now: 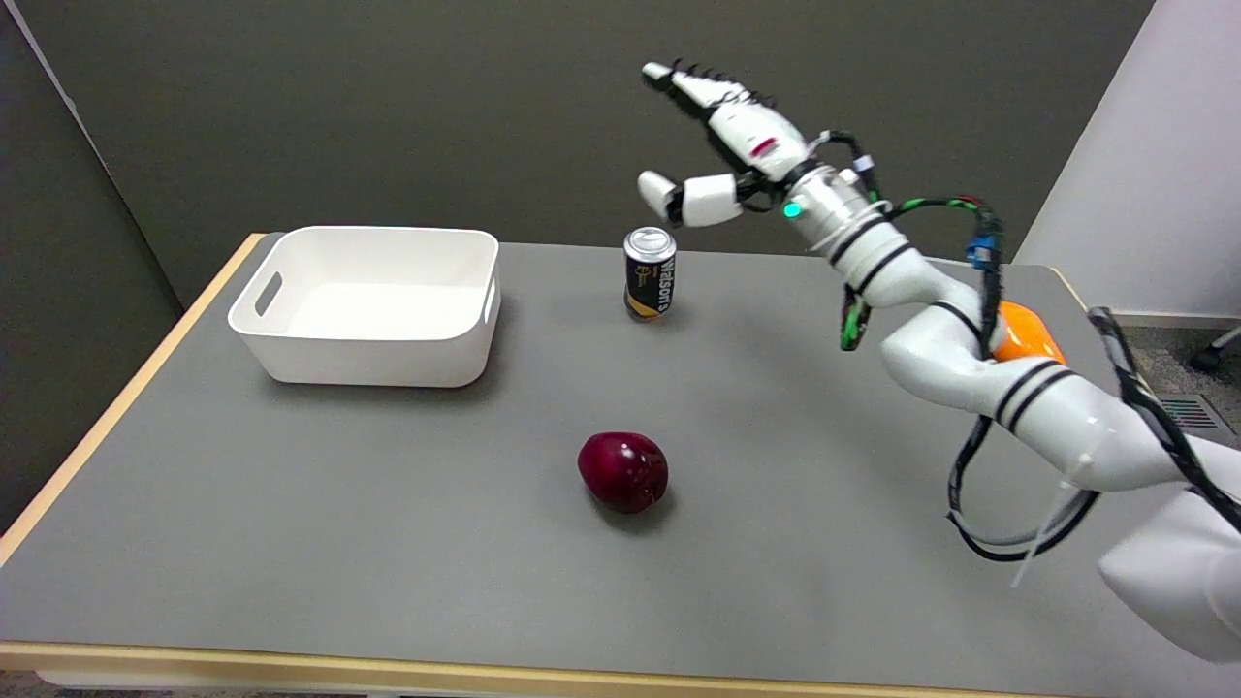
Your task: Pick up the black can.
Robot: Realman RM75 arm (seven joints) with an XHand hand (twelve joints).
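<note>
The black can [649,273] stands upright on the grey table [388,504], toward its far side, with a silver top and white lettering on its side. My right hand [722,145] hangs in the air above and to the right of the can, apart from it. Its fingers are stretched out up and to the left, the thumb points left below them, and nothing is held.
A white plastic bin [373,302] sits at the far left of the table. A dark red apple [623,470] lies in the middle. An orange object [1026,334] shows partly behind my right arm at the right. The table's wooden edge runs along the left and front.
</note>
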